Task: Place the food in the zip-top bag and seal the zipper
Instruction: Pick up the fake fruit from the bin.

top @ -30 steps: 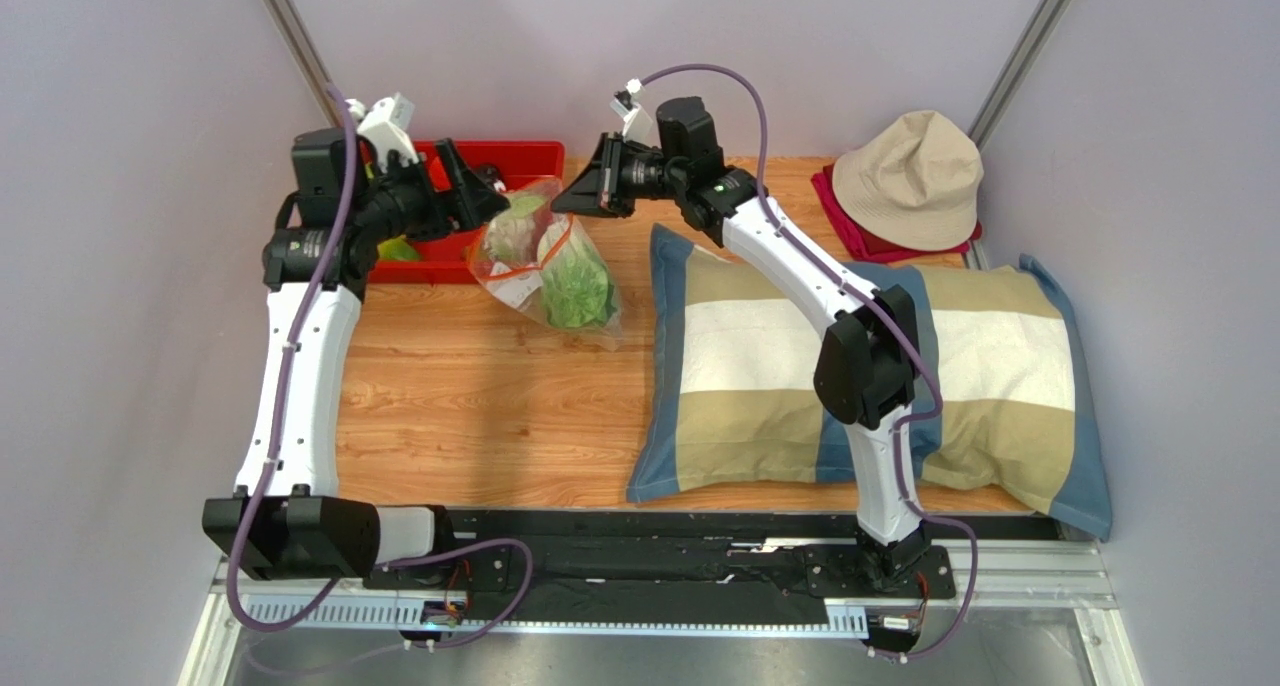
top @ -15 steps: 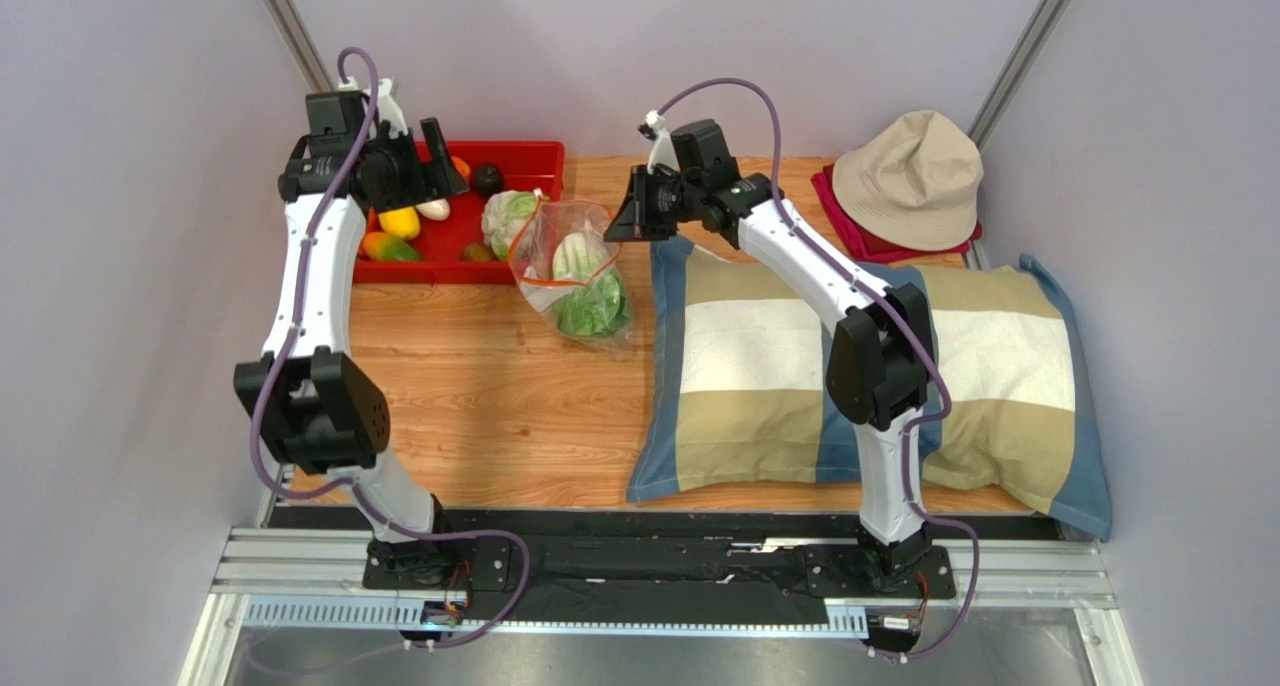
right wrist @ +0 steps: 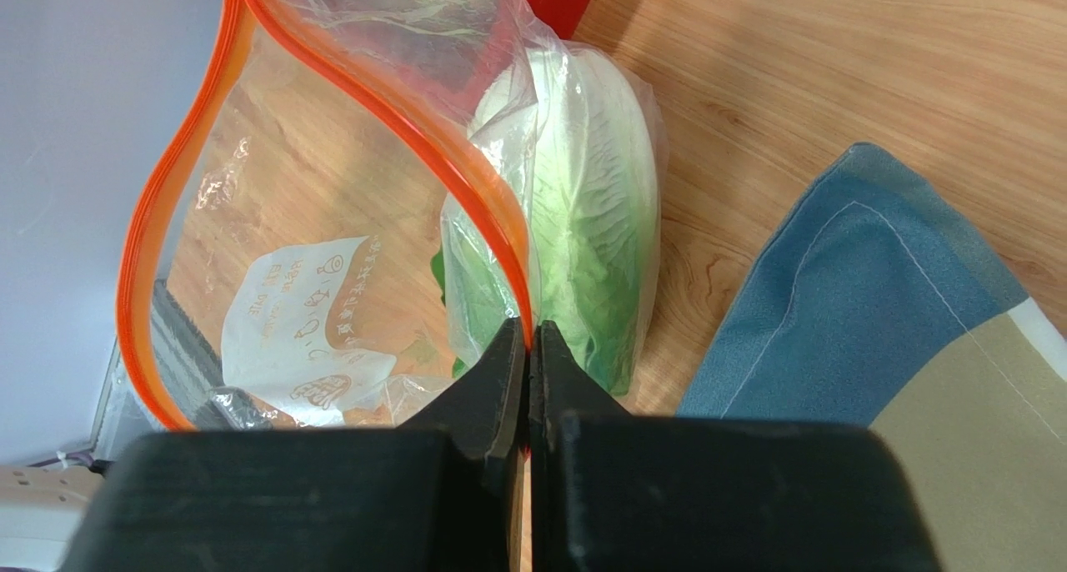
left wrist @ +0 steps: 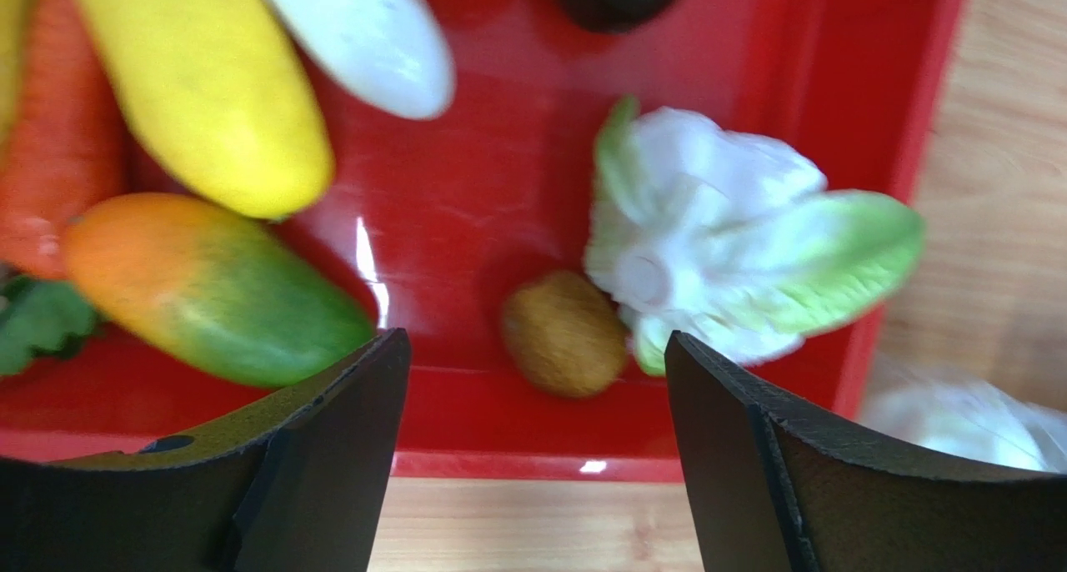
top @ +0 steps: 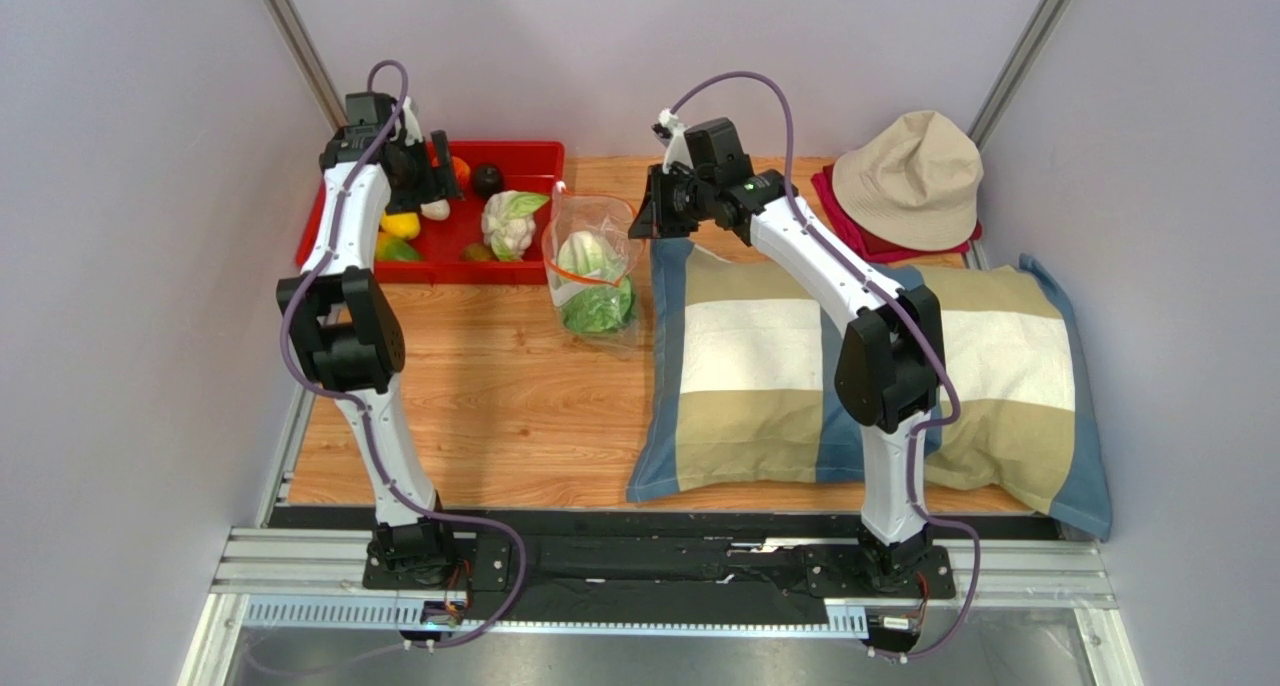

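Note:
The clear zip-top bag [top: 591, 274] stands on the wooden table with its mouth held open. Leafy green lettuce [right wrist: 589, 222] lies inside it, next to its white label [right wrist: 301, 322]. My right gripper [top: 643, 218] is shut on the orange-red zipper [right wrist: 376, 84] at the mouth's right side, seen up close in the right wrist view [right wrist: 526, 337]. My left gripper [top: 427, 176] is open and empty over the red tray [left wrist: 476, 184]. Below it [left wrist: 536, 347] lie a cauliflower [left wrist: 726, 247], a brown piece [left wrist: 564, 334], an orange-green piece [left wrist: 213, 291], a yellow piece [left wrist: 201, 84] and a white piece [left wrist: 363, 28].
A checked pillow [top: 872, 371] lies right of the bag, its corner close to my right gripper. A beige hat [top: 912, 176] rests on a red cloth at the back right. The red tray [top: 526, 158] sits at the back left against the wall.
My left gripper swung away from the bag mouth, left and back over the tray. My right gripper carried the bag's mouth to the right, and the bag now stands more upright.

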You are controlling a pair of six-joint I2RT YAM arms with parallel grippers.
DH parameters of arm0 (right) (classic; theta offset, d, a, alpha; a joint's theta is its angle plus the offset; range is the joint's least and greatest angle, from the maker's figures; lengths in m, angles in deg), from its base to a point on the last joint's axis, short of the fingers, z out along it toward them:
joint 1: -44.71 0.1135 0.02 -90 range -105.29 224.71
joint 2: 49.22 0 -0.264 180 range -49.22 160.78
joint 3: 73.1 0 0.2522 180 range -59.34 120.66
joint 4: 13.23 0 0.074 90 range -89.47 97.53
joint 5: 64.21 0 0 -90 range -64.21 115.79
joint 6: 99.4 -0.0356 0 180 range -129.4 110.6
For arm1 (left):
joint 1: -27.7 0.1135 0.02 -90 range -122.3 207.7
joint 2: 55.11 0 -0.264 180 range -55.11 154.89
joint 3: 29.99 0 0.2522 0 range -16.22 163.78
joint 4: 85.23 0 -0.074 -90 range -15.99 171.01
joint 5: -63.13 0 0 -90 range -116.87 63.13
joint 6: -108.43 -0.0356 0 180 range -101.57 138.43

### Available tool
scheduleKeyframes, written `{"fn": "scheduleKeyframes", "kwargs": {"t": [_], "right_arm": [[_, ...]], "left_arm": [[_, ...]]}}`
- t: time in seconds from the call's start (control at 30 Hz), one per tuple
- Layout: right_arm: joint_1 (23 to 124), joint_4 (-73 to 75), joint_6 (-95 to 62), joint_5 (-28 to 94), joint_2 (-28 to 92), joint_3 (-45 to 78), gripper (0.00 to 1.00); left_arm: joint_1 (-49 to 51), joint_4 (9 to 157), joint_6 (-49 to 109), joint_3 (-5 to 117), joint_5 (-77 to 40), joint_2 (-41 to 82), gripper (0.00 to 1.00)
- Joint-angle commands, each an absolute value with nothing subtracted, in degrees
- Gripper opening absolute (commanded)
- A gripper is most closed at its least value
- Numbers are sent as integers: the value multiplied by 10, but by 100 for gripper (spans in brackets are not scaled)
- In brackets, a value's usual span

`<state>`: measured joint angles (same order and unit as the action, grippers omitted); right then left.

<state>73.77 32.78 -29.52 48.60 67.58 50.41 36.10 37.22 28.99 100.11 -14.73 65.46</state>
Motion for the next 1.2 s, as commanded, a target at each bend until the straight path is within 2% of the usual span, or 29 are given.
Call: {"fn": "scheduleKeyframes", "kwargs": {"t": [0.0, 0.1, 0.2, 0.4, 0.83, 0.9, 1.17], "right_arm": [[735, 322, -281, 484, 655, 522, 0], [735, 323, -284, 488, 664, 530, 0], [735, 324, -284, 487, 668, 539, 0], [734, 322, -283, 492, 669, 539, 0], [734, 321, -287, 498, 677, 541, 0], [735, 324, -287, 499, 677, 540, 0], [734, 326, -284, 498, 680, 549, 0]], "left_arm": [[375, 400, 315, 1058, -251, 673, 82], [386, 384, 332, 1102, -268, 713, 81], [402, 386, 340, 1097, -268, 722, 79], [431, 400, 305, 1095, -277, 737, 82], [436, 412, 238, 1169, -249, 863, 88], [436, 401, 240, 1223, -248, 882, 88], [436, 406, 233, 1263, -234, 914, 81]]}}
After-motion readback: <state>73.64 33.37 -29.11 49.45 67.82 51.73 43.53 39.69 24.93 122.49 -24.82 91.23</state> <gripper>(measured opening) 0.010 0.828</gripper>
